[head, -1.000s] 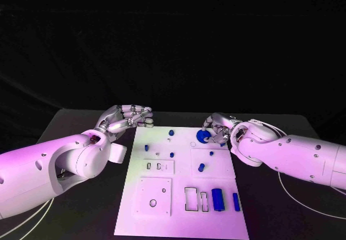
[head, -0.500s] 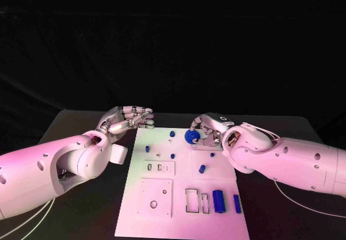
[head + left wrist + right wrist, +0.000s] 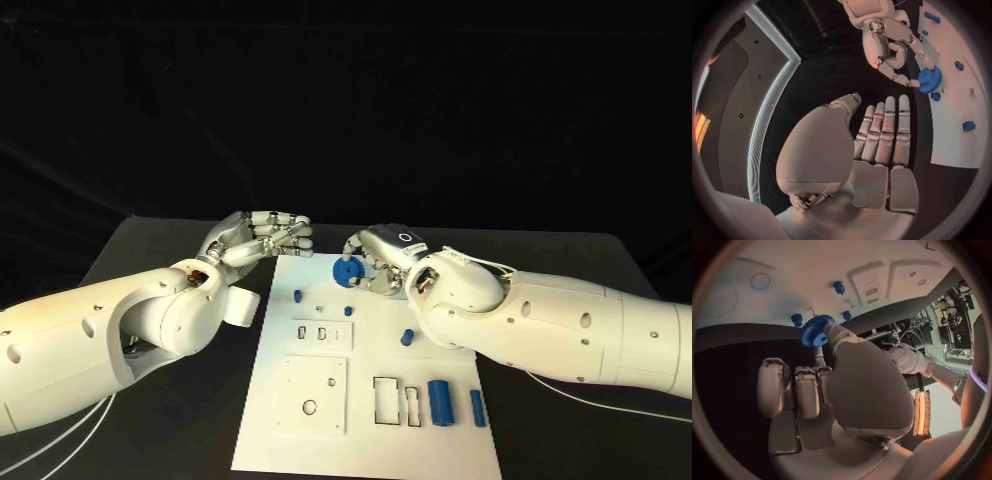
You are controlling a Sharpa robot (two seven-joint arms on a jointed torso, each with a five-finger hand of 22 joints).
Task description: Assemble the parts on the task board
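The right hand (image 3: 378,262) pinches a blue gear (image 3: 346,270) at its fingertips, holding it over the far end of the task board (image 3: 325,400), just beside two small blue pegs (image 3: 797,319) standing there. The left hand (image 3: 264,237) hovers close by off the board's far corner, holding nothing, its fingers side by side and nearly straight.
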